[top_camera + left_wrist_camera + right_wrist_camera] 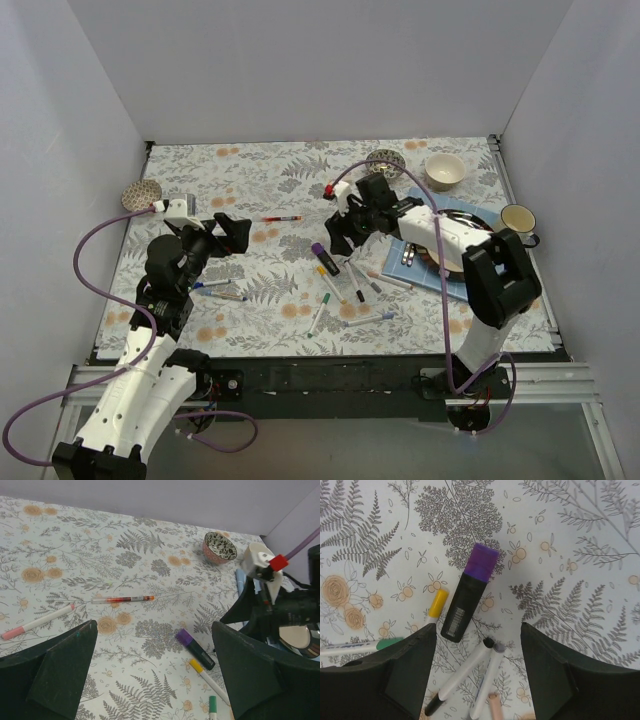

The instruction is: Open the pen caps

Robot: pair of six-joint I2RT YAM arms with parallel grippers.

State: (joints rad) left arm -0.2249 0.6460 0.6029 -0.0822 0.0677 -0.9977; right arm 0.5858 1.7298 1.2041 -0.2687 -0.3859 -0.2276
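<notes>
Several capped pens lie mid-table [340,278]. In the right wrist view a black marker with a purple cap [482,562] lies just ahead of my open, empty right gripper [478,630]. Beside it are a yellow cap [438,603], a green cap [390,643], a black cap [488,642] and a grey cap [499,647] on white barrels. My right gripper [338,235] hovers over this cluster. My left gripper [232,232] is open and empty [154,626], to the left of the purple cap [184,637]. A red pen [122,599] and a pink-capped pen [35,624] lie further off.
A patterned bowl [385,162], a cream bowl [445,170] and a cup [517,219] stand at the back right. A plate on a blue mat [432,275] lies under my right arm. Two blue-capped pens [218,290] lie by my left arm. White walls enclose the table.
</notes>
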